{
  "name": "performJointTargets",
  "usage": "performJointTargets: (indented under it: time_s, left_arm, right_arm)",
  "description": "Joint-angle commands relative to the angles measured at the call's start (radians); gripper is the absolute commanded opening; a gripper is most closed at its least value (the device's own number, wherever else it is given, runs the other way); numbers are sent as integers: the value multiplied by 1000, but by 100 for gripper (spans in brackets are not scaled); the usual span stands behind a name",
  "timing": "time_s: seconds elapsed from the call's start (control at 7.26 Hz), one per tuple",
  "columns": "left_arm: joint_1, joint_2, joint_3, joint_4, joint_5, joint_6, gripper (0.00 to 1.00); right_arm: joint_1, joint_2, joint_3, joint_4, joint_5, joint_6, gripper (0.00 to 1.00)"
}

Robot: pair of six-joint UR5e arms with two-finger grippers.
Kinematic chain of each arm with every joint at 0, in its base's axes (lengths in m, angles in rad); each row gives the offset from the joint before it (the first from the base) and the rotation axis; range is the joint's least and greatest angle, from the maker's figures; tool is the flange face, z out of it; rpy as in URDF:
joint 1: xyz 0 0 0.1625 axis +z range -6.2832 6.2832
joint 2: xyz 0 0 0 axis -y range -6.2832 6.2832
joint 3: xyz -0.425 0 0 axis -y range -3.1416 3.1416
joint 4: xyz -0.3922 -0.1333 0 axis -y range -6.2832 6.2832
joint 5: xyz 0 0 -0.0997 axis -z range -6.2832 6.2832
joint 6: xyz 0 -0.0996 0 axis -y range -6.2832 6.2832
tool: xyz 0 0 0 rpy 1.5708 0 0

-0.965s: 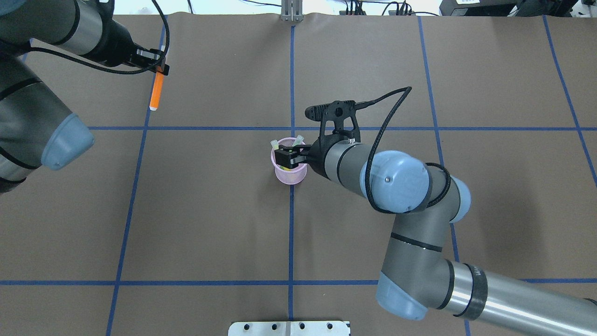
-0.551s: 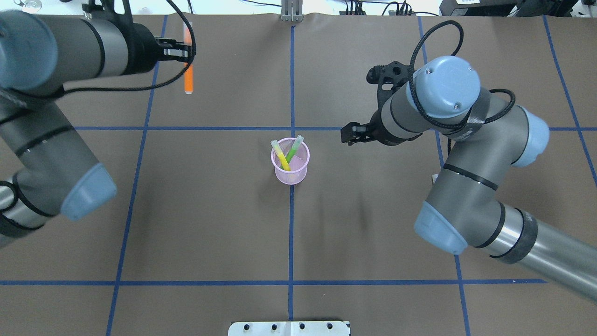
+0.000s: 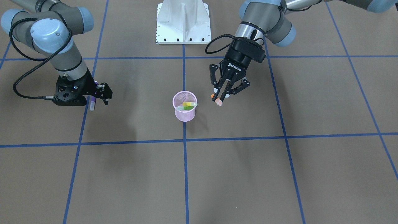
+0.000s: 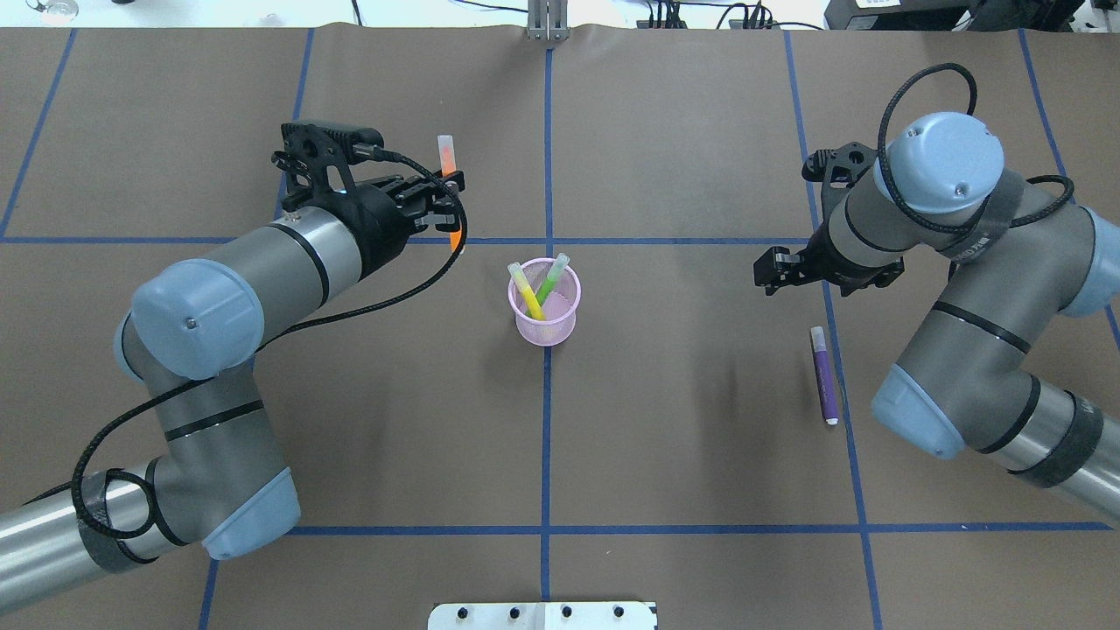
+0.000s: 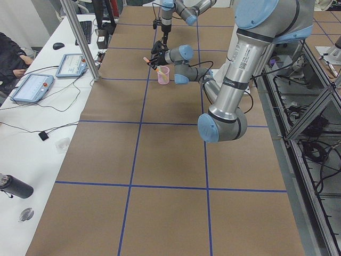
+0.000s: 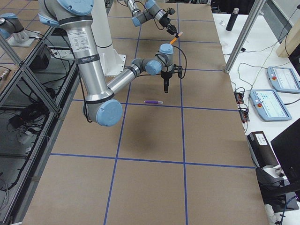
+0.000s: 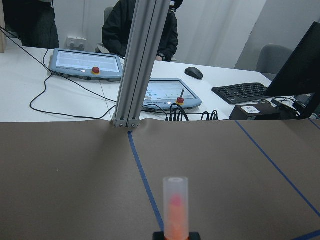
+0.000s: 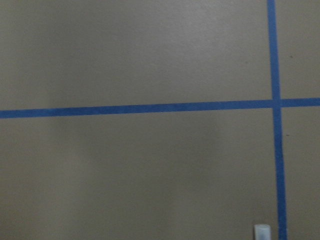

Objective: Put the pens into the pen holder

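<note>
We log left jaws clenched on orange pen (image 4: 448, 164), axis slanted; pen holder (image 4: 547, 331) near, lower right in overhead frame. Right jaws: open.

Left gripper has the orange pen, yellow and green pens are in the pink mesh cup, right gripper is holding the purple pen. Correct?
No. The slim purple pen lies flat on the brown table, apart from the right gripper; the overhead exterior view shows it. The left gripper does hold the orange pen; the rest stands.
</note>
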Motion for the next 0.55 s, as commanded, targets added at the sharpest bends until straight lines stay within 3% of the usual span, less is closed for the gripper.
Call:
performJointTargets:
  time_s: [0.0,0.41]
  left_arm:
    - [26,-22,18,-14,17,-1,0]
    - [47,-39,24,-14,17,0,0]
  right_arm:
    - [0,-41,-62,46,4,-42,100]
    - [-7,-33,-143,109,13,-36,100]
